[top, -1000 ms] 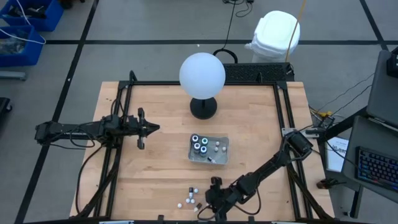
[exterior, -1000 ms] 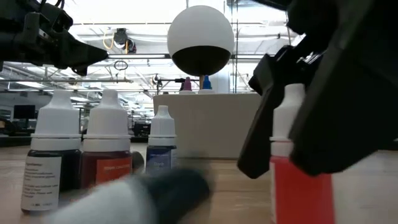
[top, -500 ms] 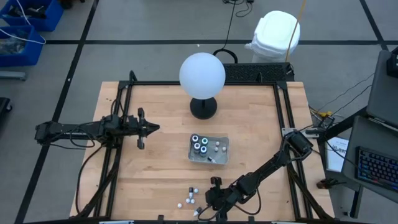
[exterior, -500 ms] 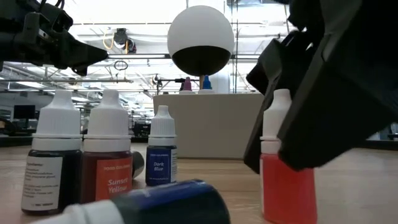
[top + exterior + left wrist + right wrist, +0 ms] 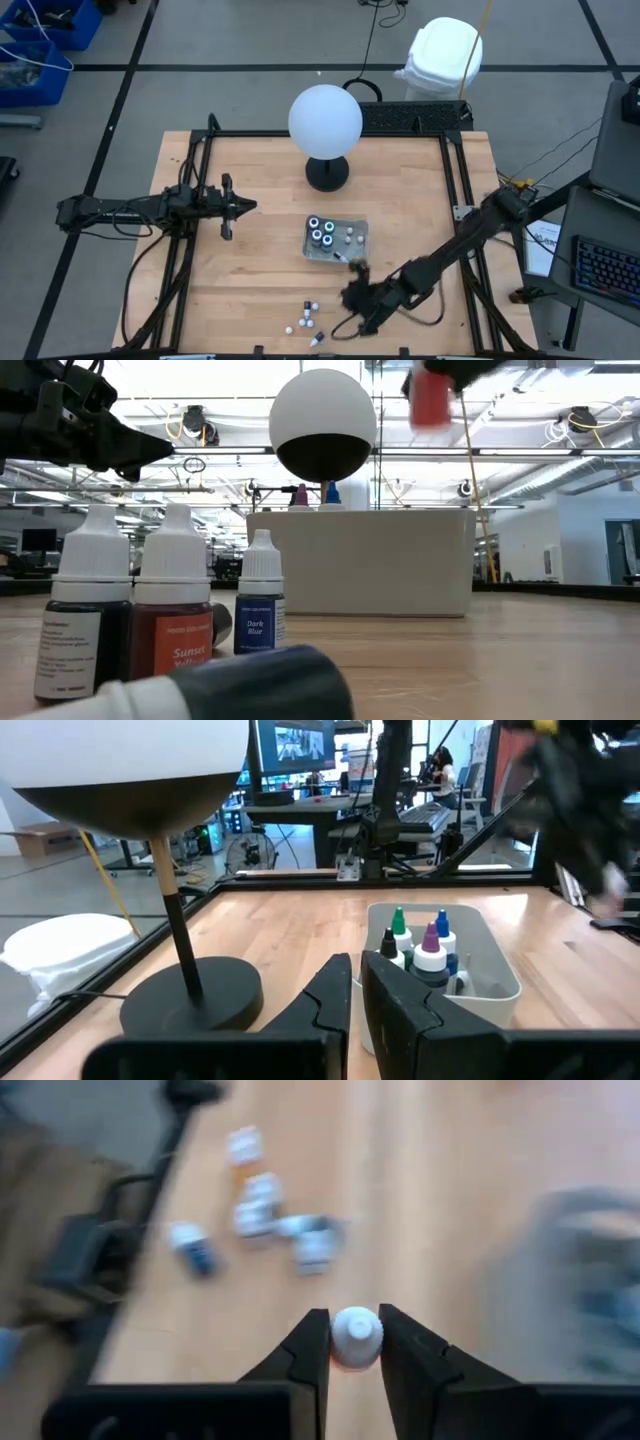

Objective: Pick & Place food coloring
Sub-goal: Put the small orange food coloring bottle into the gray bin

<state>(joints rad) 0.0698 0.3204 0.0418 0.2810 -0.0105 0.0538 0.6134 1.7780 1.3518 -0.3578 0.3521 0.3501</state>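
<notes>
While the right claw (image 5: 354, 1342) sits above the near part of the surface (image 5: 260, 190), it is clamped on one red food coloring bottle (image 5: 355, 1336), white cap between the fingers (image 5: 312, 1342). Bottle's long axis runs roughly along the wrist camera's line of sight, cap end toward the camera. In the low view the same red bottle (image 5: 431, 396) is up in the air, blurred, well clear of the wood.

Loose bottles (image 5: 304, 318) are still on the surface near the front edge, left of the right claw. Low view: three stand upright, caps up – a dark one (image 5: 86, 618), Sunset Yellow (image 5: 172, 622), Dark Blue (image 5: 259, 610) – and one dark bottle (image 5: 230, 685) lies on its side in front of them, long axis level.

Light grey tray (image 5: 358, 243) is mid-surface, between the right claw and the globe lamp (image 5: 325, 120); upright bottles in it, coloured tips up (image 5: 430, 948).

Left claw (image 5: 357, 982) waits at the left of the surface, fingers nearly together, holding nothing, pointing toward tray and lamp base (image 5: 192, 997).
</notes>
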